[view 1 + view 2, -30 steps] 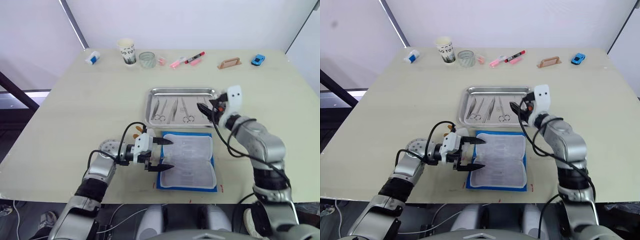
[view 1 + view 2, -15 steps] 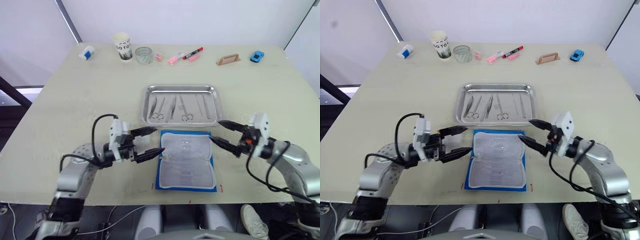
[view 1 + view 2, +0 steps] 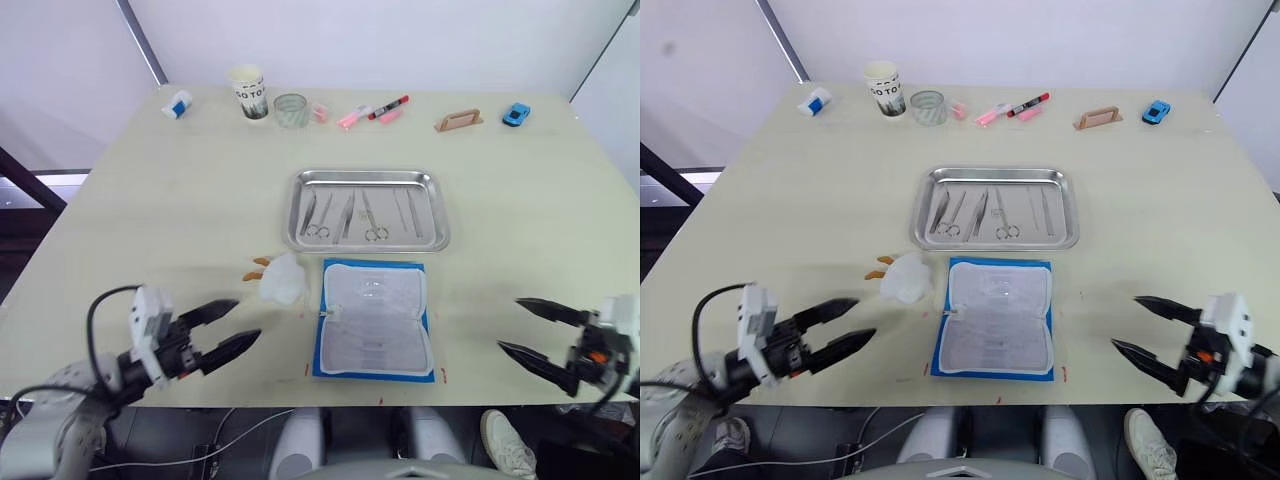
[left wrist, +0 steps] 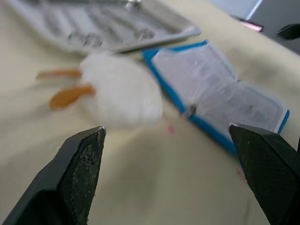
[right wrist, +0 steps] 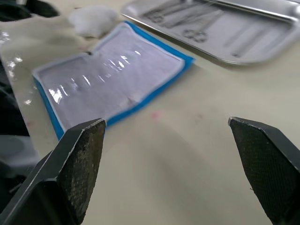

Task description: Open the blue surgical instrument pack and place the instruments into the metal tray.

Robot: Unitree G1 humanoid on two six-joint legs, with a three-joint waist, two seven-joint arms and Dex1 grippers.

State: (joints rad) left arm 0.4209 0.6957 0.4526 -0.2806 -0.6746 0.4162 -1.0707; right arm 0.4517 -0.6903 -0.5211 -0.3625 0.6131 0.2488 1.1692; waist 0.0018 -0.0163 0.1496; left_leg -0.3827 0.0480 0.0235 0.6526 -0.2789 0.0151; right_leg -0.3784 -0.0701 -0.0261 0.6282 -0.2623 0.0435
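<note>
Steel instruments (image 3: 362, 215) lie in our metal tray (image 3: 440, 236); blue pack (image 3: 376, 320) spread open; left gripper (image 3: 228, 328) and right gripper (image 3: 530, 328) gape empty at the table's near edge.

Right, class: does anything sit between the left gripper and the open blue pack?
Yes. A small white toy with orange feet sits on the table just off the pack's left edge, near its far corner. The left gripper, open, hangs nearer the table's front edge, so a straight path along that edge looks free.

Beige table (image 3: 150, 200), steel tray (image 3: 436, 212), open blue pack (image 3: 375, 320)
</note>
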